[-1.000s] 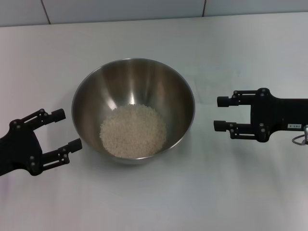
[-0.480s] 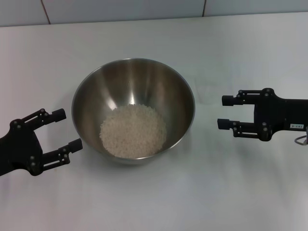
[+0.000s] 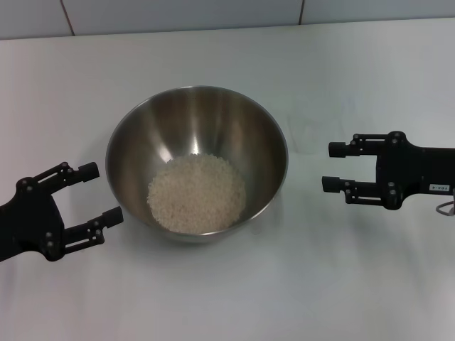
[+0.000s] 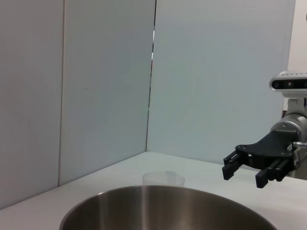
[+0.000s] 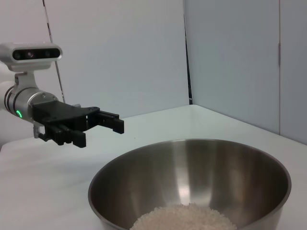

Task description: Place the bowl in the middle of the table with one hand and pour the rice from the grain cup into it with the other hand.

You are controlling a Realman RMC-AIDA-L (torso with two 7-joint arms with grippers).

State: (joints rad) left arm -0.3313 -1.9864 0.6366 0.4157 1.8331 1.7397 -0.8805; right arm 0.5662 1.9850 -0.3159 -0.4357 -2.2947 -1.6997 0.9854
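The steel bowl [image 3: 197, 106] stands mid-table, and the rice [image 3: 196, 193] lies as a pale heap in its bottom. Behind and to the right of the bowl, the clear grain cup [image 4: 163, 178] stands upright and looks empty; in the head view it shows only faintly [image 3: 321, 122]. My left gripper [image 3: 102, 192] hovers open just left of the bowl, holding nothing. On the bowl's right, my right gripper [image 3: 331, 167] is open and empty, a short gap from the rim and just in front of the cup.
The white table [image 3: 227, 298] stretches around the bowl. A pale wall of panels [image 4: 105, 76] rises at its far edge. Each wrist view shows the other arm's gripper across the bowl: the right gripper [image 4: 245, 168] and the left gripper [image 5: 100, 130].
My right gripper has drawn back a little to the right, away from the bowl. The left gripper has barely shifted. Bowl and rice are still.
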